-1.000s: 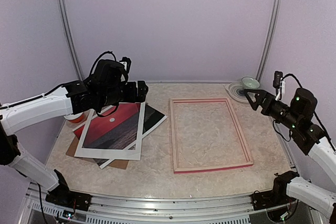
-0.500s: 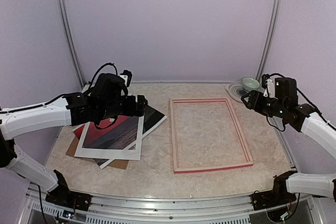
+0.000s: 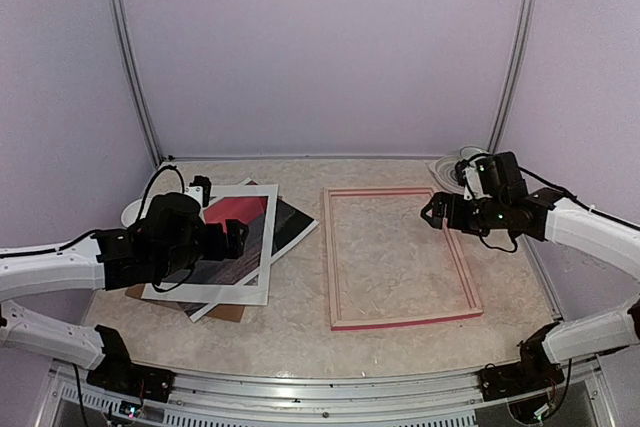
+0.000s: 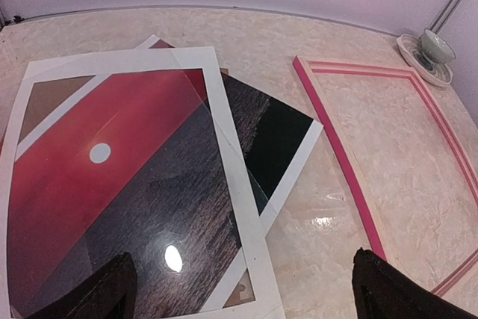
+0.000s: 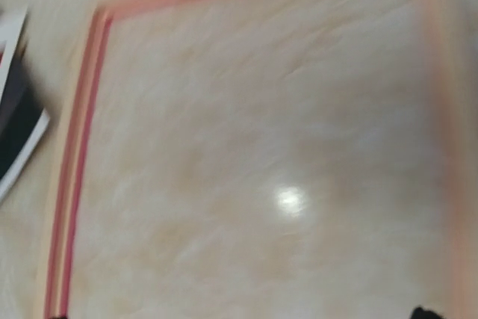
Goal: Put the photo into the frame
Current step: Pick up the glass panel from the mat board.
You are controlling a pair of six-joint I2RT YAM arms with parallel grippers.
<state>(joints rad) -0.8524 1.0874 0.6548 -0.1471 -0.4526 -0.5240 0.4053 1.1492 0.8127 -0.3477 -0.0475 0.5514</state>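
Frame (image 3: pixel 329 257) lies flat, pale side up, directly beneath the right gripper (image 3: pixel 432 212) — its 2 fingers spread wide, holding nothing. Photo (image 4: pixel 112 132) rests under a white mat (image 4: pixel 224 155), just ahead of and below the left gripper (image 3: pixel 238 237) — jaws wide, empty.

Blurred: pink frame (image 5: pixel 81 147) flat on marbled table (image 5: pixel 261 110); dark white-edged sheet (image 5: pixel 16 128) at left edge.

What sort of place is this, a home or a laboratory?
Probably a robot test booth: plain lilac walls and grey metal corner rails enclose a beige marble-patterned table, with a white-and-black robot arm mounted at each near corner.
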